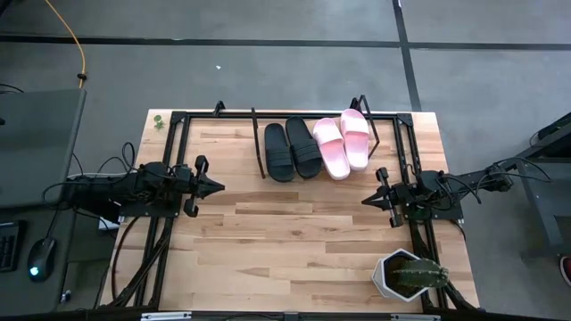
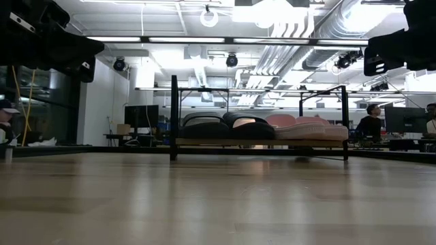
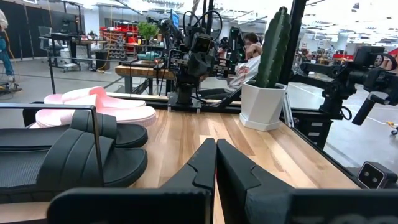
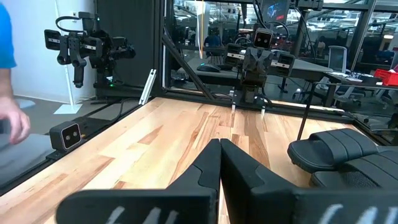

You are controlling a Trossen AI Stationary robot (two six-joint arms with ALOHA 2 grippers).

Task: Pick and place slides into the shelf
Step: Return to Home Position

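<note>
Two matte black slides (image 1: pixel 292 149) and two light pink slides (image 1: pixel 342 143) lie side by side, soles down, on the low shelf (image 1: pixel 257 143) at the table's far edge. The low view shows them in a row on the shelf's board (image 2: pixel 259 142). The black slides (image 3: pixel 68 155) and the pink slides (image 3: pixel 99 109) also show in the left wrist view. My left gripper (image 1: pixel 217 185) is shut and empty over the table's left side. My right gripper (image 1: pixel 366 200) is shut and empty over the right side.
A potted cactus (image 1: pixel 410 276) stands at the table's near right corner. The black table frame (image 1: pixel 152 241) runs along the left and right sides. Bare wood lies between the two grippers. A person's arm (image 4: pixel 9 93) shows beyond the table.
</note>
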